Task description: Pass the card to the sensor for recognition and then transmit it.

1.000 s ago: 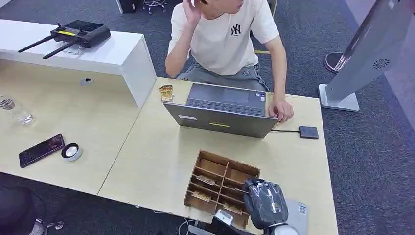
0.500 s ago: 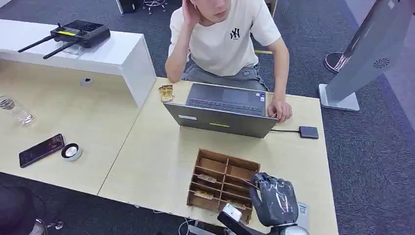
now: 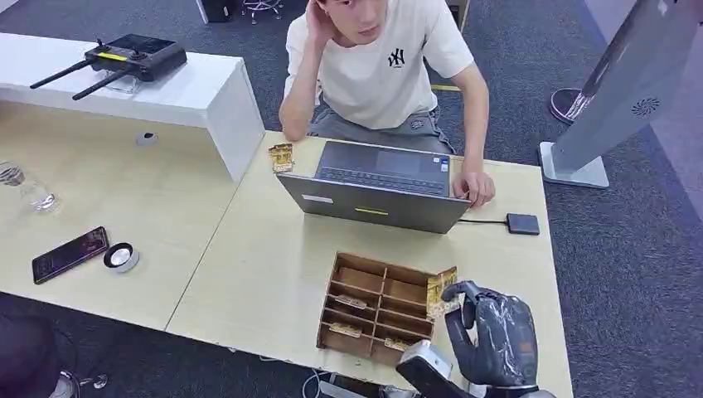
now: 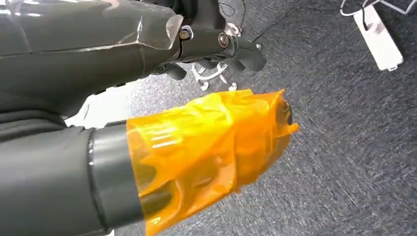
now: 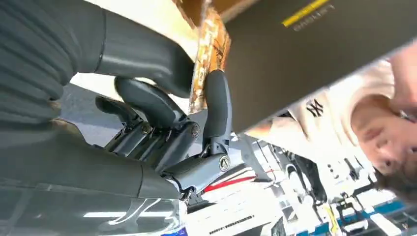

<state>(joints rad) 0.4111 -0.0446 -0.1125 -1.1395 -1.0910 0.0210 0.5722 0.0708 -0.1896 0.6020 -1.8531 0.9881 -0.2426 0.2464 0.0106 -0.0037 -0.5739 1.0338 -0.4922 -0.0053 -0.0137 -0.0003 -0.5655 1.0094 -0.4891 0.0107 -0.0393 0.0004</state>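
Holding a gold card (image 3: pixel 439 292) between its thumb and a finger, the right hand (image 3: pixel 491 336) is up over the near right part of the table (image 3: pixel 273 274). The card stands on its edge, just above the right side of the wooden box (image 3: pixel 377 308). In the right wrist view the same card (image 5: pixel 209 54) shows as a thin gold strip pinched between the thick grey thumb and a dark finger (image 5: pixel 217 103).

The wooden box sits near the front edge of the table. It has many small boxes inside, and a few of them hold more gold cards. Past it, toward the far edge, a grey laptop (image 3: pixel 375 186) is open, facing a person (image 3: pixel 377 66) in a white shirt who sits at the far side. One of the person's hands rests on the table just beside the laptop's right corner. A small black sensor box (image 3: pixel 523 224) lies near the right edge, joined to the laptop by a thin wire. One more gold card (image 3: pixel 281 157) stands by the laptop's left corner.

The left hand (image 4: pixel 196 147) hangs over the grey carpet floor, with its thumb wrapped in orange film. I cannot tell if it is open or closed.

A black phone (image 3: pixel 70 254) and a small round tin (image 3: pixel 121 257) lie on the table to the left.
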